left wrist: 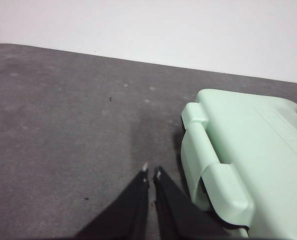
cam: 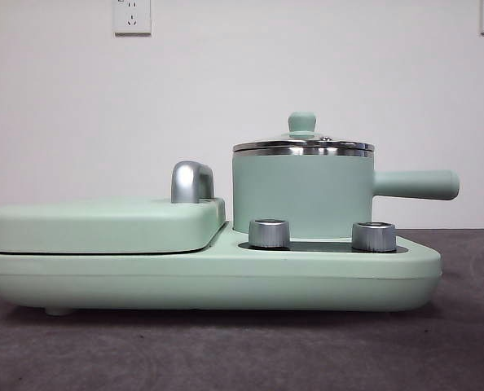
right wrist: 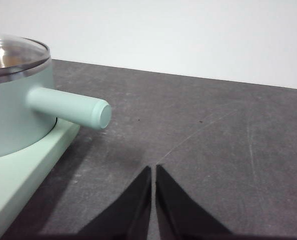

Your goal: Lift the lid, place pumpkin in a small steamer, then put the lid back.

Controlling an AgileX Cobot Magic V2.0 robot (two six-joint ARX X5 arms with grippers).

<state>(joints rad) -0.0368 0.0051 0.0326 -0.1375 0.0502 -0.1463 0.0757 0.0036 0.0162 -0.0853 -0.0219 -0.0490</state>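
Nearest to me in the front view is the dark worktop [cam: 242,350], and on it the long green base [cam: 209,277] of the cooker, with two chrome dials [cam: 269,233] along its front edge on the right. On the left half lies the flat hinged cover [cam: 103,224] with its chrome handle [cam: 191,181]. Behind the dials stands the steamer [cam: 303,194], its straight handle [cam: 417,184] pointing right, long axis level with the worktop. The lid [cam: 303,147] sits closed on the steamer, knob [cam: 301,122] upright in the middle.

Neither arm shows in the front view. My left gripper [left wrist: 151,172] hangs over bare worktop just left of the cover's end, jaws together. My right gripper [right wrist: 153,169] also has its jaws together, over bare worktop to the right of the steamer, with the handle's free end pointing roughly its way.

What looks like the pumpkin shows orange-brown through the lid's glass in the right wrist view.

I judge the job is done: the lid is back on. The knob lies left of and above the right jaws, beyond the handle, and that arm looks the nearer one. The jaws can stay shut, with nothing left to do at the knob.
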